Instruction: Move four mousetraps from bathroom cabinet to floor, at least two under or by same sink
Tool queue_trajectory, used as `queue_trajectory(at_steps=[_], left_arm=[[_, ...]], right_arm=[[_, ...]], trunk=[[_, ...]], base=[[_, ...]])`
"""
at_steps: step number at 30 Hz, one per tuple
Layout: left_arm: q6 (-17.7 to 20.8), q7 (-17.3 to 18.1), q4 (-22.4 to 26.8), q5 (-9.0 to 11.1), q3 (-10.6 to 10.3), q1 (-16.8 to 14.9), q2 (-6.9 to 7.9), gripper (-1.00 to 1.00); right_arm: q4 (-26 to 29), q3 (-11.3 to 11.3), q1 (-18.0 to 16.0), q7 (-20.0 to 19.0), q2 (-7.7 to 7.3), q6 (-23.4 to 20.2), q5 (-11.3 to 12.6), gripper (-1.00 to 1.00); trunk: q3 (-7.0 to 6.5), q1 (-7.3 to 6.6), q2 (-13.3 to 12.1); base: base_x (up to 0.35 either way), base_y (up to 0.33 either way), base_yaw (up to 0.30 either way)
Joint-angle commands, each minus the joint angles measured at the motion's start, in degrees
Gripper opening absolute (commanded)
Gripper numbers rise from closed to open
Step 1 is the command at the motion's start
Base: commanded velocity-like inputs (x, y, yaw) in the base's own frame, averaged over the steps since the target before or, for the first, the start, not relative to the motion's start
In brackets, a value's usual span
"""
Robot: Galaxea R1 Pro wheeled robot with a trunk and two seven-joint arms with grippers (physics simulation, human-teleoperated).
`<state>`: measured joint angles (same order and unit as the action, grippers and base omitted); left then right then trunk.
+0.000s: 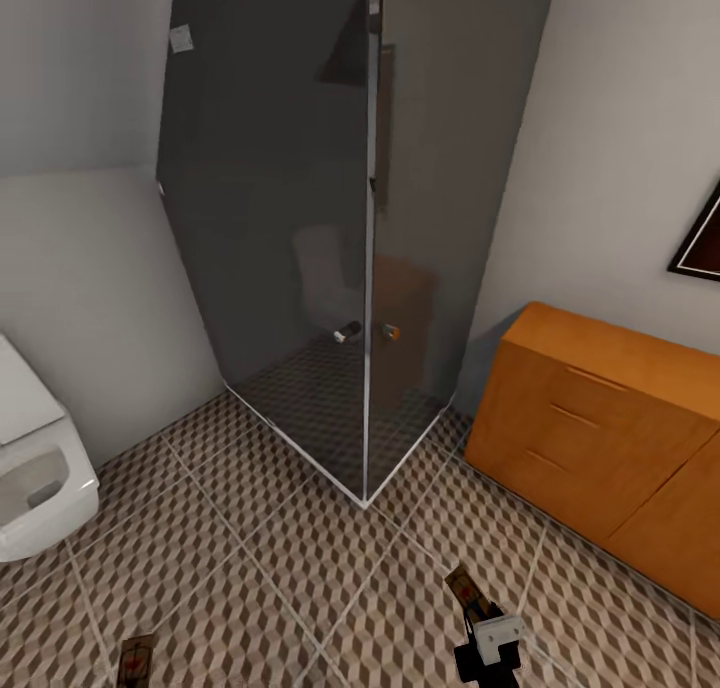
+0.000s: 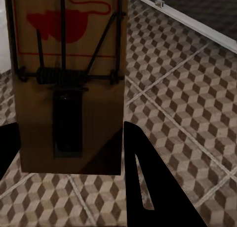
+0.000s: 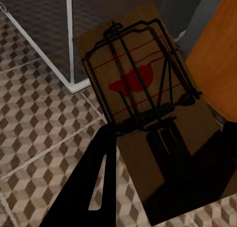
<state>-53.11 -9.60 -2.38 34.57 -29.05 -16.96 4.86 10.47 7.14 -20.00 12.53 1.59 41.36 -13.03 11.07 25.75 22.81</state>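
Note:
I hold two mousetraps above the patterned bathroom floor (image 1: 300, 578). In the left wrist view a tan mousetrap (image 2: 69, 88) with black spring wire and a red mouse print sits between the dark fingers (image 2: 145, 187) of my left gripper (image 2: 69, 133), which is shut on it; the same trap (image 1: 135, 660) shows at the head view's lower edge. My right gripper (image 1: 475, 618) is shut on a second mousetrap (image 1: 466, 588), seen close between its fingers (image 3: 94, 187) in the right wrist view (image 3: 148, 103). The orange-brown cabinet (image 1: 600, 428) stands at the right, drawers closed.
A dark glass shower enclosure (image 1: 360, 228) with a pale frame juts into the room straight ahead, its corner (image 1: 365, 498) on the tiles. A white toilet (image 1: 35, 468) stands at the left wall. A dark picture frame (image 1: 705, 238) hangs above the cabinet.

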Motion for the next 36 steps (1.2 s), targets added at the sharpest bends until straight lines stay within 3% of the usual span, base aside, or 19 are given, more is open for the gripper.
queue_trajectory(at_steps=[1, 36], left_arm=[[-0.15, -0.59, -0.16, -0.21, -0.48, -0.09, -0.03, -1.0], [-0.11, -0.59, -0.16, -0.21, -0.48, -0.09, -0.03, -1.0]], right_arm=[[-0.04, 0.21, -0.04, 0.57, -0.01, 0.04, -0.41, -1.0], [-0.08, 0.25, 0.0, 0.57, 0.02, 0.04, -0.5, -1.0]], trunk=[[0.11, 0.03, 0.11], [0.11, 0.03, 0.11]], base=[[0.0, 0.0, 0.251], [0.0, 0.0, 0.25]])
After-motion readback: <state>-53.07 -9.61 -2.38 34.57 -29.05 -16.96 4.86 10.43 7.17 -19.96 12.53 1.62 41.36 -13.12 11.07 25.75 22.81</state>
